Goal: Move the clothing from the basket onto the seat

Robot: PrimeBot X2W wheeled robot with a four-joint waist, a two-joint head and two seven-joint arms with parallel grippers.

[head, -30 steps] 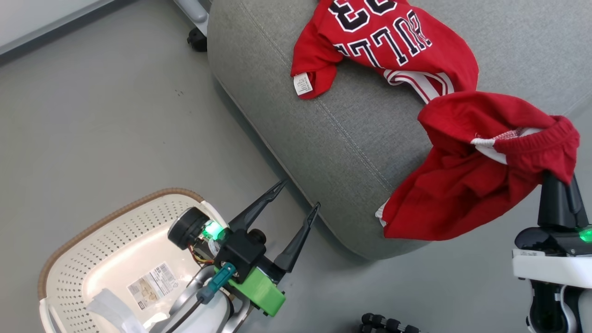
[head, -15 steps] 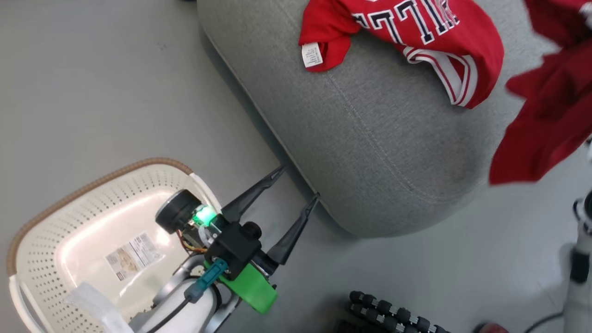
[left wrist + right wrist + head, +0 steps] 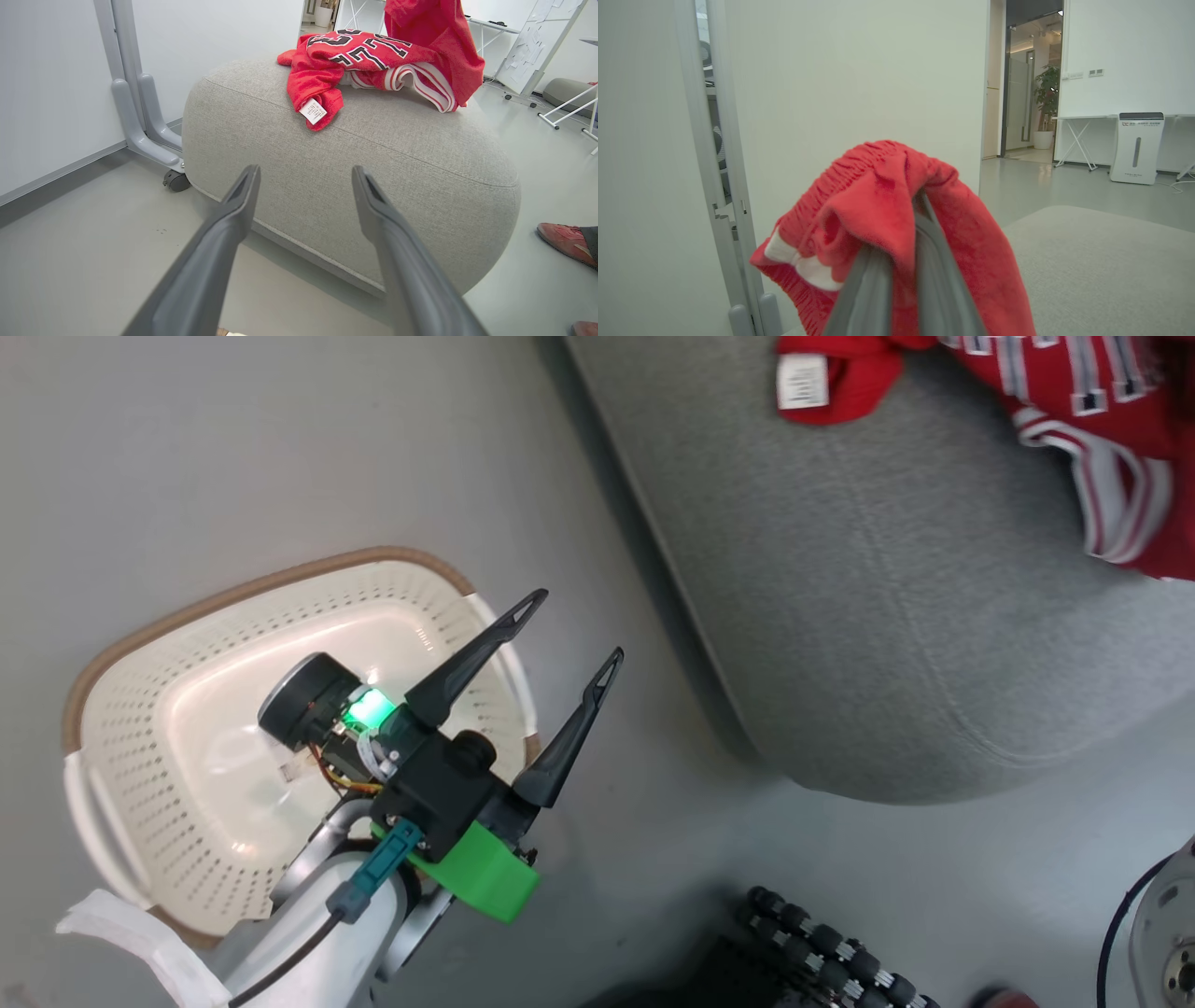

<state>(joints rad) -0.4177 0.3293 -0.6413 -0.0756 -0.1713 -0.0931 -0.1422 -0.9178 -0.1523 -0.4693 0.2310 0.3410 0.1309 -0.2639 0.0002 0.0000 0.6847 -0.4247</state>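
Right gripper, bottom centre, is clamped on the red shorts above the grey seat. Left gripper, lower left, is spread wide by the basket. The jersey lies on the seat, upper right.

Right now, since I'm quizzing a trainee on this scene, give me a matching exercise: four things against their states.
Things:
1. jersey
2. plain red garment
3. basket
4. left gripper

States:
A. open, holding nothing
B. lying on the seat
C. on the floor, no clothing seen inside
D. pinched in the right gripper

Pairs: 1-B; 2-D; 3-C; 4-A
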